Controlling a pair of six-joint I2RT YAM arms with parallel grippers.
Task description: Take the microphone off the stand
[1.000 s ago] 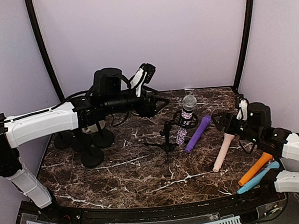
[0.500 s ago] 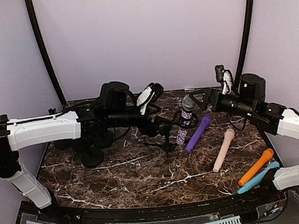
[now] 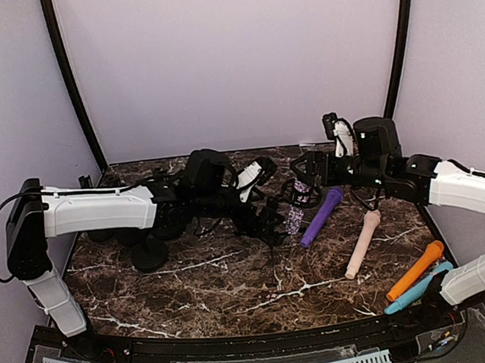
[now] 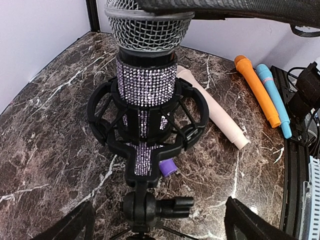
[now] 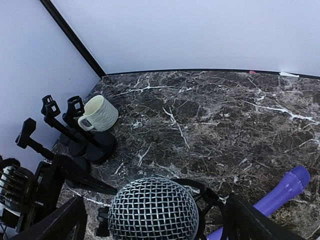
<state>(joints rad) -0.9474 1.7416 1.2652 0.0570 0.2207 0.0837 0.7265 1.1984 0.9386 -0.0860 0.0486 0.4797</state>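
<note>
The microphone (image 3: 295,218) has a silver mesh head and a sparkly purple body. It stands upright in a black shock mount (image 4: 145,125) on a small tripod stand (image 3: 268,230). My left gripper (image 3: 256,221) is open; in the left wrist view (image 4: 157,226) its fingers (image 4: 70,227) stand wide on either side of the stand's swivel joint (image 4: 145,210), apart from it. My right gripper (image 3: 303,169) is open just above the microphone. In the right wrist view (image 5: 155,225) its fingers (image 5: 250,220) flank the mesh head (image 5: 154,207).
A purple microphone (image 3: 322,215), a beige one (image 3: 363,243), an orange one (image 3: 414,271) and a blue one (image 3: 418,289) lie on the marble table to the right. Several black stands (image 3: 146,245) and a white mug (image 5: 100,114) stand at the left.
My right arm has swung up from the table's right side and leftward until it is over the microphone head. My left gripper has dropped and moved right to the stand.
</note>
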